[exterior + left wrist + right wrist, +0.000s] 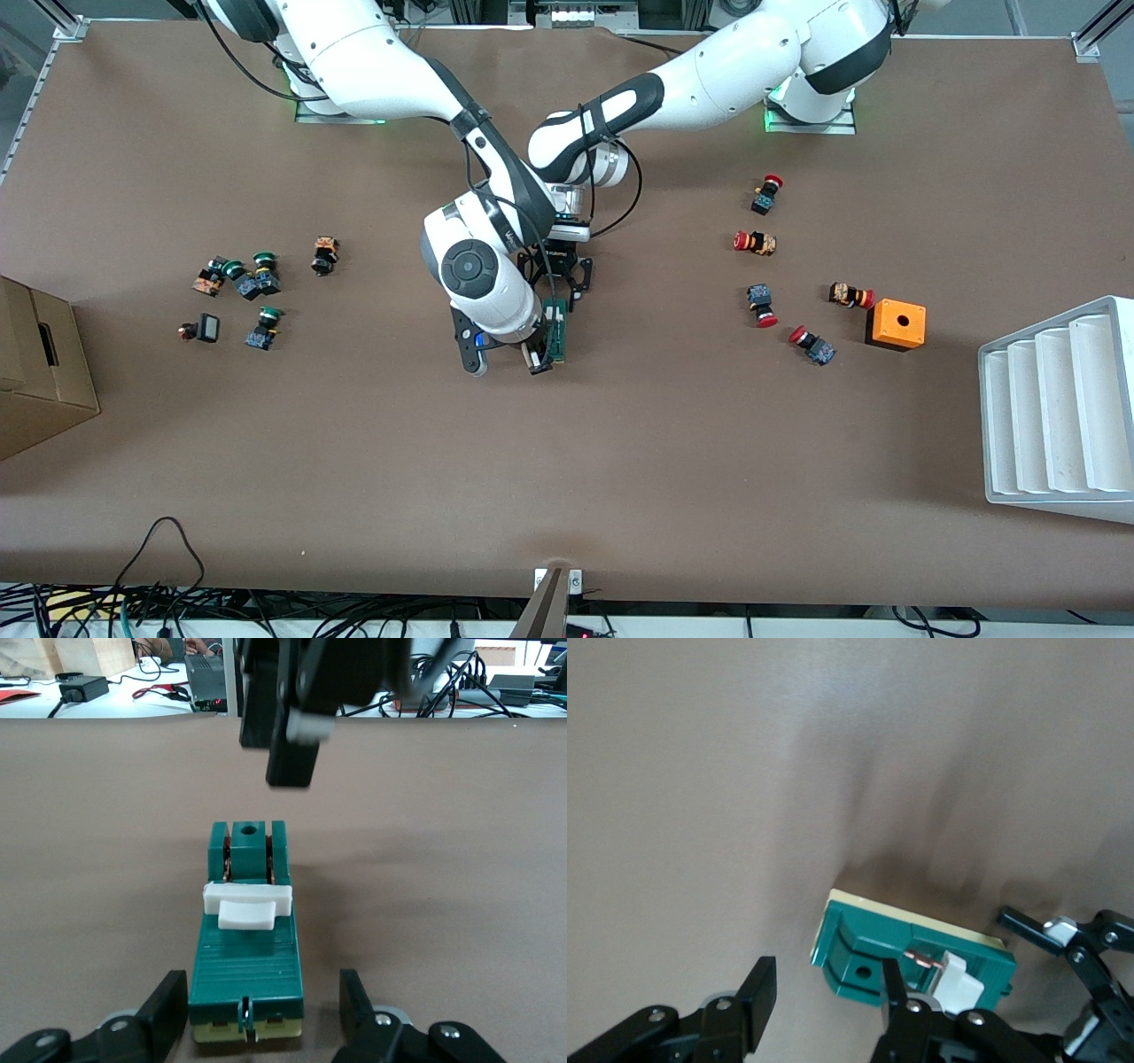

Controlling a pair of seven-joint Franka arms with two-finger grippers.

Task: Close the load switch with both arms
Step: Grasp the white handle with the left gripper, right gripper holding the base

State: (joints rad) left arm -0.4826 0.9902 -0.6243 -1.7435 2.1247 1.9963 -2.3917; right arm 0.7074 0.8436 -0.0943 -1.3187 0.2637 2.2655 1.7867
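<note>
The left hand sits low over the surface (354,443), the right one higher: left hand (264,1010) fingers apart astride the load switch (248,939), right hand (824,992) parted beside it.

Orange box (896,324), white rack (1059,412), cardboard box (40,368), scattered push buttons (755,242).

The load switch (556,329) is lying mid-table between two groups of push buttons (237,297) (784,270), both grippers (555,282) (534,353) flanking its ends.
</note>
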